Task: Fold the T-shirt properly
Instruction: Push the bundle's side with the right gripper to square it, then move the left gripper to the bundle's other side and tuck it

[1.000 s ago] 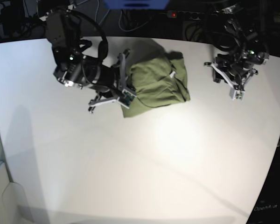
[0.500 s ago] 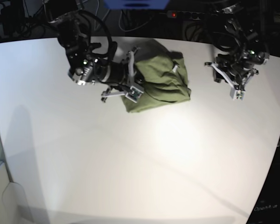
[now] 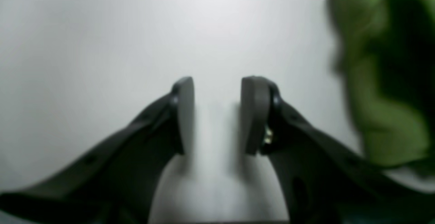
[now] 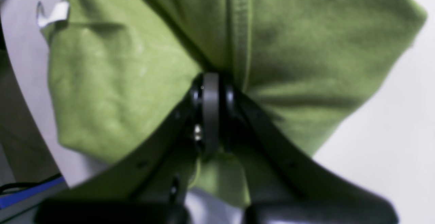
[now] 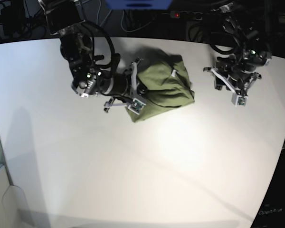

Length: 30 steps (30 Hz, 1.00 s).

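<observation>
The olive-green T-shirt [image 5: 164, 88] lies bunched in a folded bundle at the back middle of the white table [image 5: 133, 161]. Its small white tag [image 5: 173, 73] shows on top, and also in the right wrist view [image 4: 54, 11]. My right gripper [image 5: 140, 88] is at the bundle's left edge. In the right wrist view this gripper [image 4: 210, 81] is shut, with a fold of the T-shirt [image 4: 299, 47] pinched between the pads. My left gripper [image 5: 227, 90] hovers over bare table to the right of the shirt. In the left wrist view this gripper [image 3: 217, 81] is open and empty, with the T-shirt [image 3: 384, 81] off to one side.
Cables and dark equipment [image 5: 199, 19] run along the table's far edge behind both arms. A blue object [image 5: 137, 4] sits at the back centre. The table's right edge [image 5: 282, 142] curves inward toward the front.
My right arm has moved right and slightly toward the front, pushing the shirt's left edge over so the bundle is more compact. My left gripper has shifted slightly toward the shirt.
</observation>
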Available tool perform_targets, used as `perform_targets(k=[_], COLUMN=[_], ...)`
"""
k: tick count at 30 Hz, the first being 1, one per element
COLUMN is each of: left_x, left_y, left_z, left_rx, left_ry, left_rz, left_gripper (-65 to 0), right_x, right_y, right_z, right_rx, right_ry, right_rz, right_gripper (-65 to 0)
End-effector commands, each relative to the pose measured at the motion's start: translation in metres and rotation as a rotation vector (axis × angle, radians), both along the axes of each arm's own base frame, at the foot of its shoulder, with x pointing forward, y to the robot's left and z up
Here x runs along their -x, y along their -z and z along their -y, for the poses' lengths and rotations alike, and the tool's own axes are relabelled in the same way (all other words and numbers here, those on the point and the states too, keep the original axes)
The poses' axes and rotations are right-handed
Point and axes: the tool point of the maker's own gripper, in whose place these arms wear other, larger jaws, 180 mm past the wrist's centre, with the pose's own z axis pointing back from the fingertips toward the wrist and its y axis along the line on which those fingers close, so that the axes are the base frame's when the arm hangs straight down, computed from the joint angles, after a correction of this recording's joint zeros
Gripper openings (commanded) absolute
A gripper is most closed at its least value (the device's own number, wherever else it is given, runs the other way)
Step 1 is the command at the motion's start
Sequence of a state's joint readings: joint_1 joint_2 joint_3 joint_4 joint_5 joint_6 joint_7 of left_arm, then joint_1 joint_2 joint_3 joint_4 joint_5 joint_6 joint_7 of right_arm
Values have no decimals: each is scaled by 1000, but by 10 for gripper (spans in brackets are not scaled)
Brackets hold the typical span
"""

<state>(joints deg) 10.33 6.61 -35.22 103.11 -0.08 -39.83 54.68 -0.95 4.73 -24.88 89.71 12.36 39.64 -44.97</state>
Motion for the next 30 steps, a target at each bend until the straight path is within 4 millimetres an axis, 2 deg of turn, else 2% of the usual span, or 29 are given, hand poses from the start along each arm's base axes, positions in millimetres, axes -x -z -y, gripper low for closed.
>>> perform_targets(k=[1,5,15,21,26,30], left_x=[-12,-20,-20,-7,-15,-33], left_y=[-19,-31,-24,15,38,44], left_z=[3,19,53,69,84,95], left_rx=[-4,-1,13,87,168,218], left_ry=[6,32,141,163,168,174], left_rz=[72,75,12,-95,-119,-101], left_gripper=[-424,-424,-424,-424,-425,-425], right_x=[-9,-9,-9,-9,-8,-5], right_y=[-12,-11,-12,-12,-11,-11], right_z=[-4,-5,-5,-5,-5,-6], right_rx=[-24,-23,-24,-24,-24,-25], right_ry=[-7,-8,-8,-8,-8,-9], right_rz=[38,37,37,37,36,31], right_gripper=[-644,-644,-643,-643,-643,-643])
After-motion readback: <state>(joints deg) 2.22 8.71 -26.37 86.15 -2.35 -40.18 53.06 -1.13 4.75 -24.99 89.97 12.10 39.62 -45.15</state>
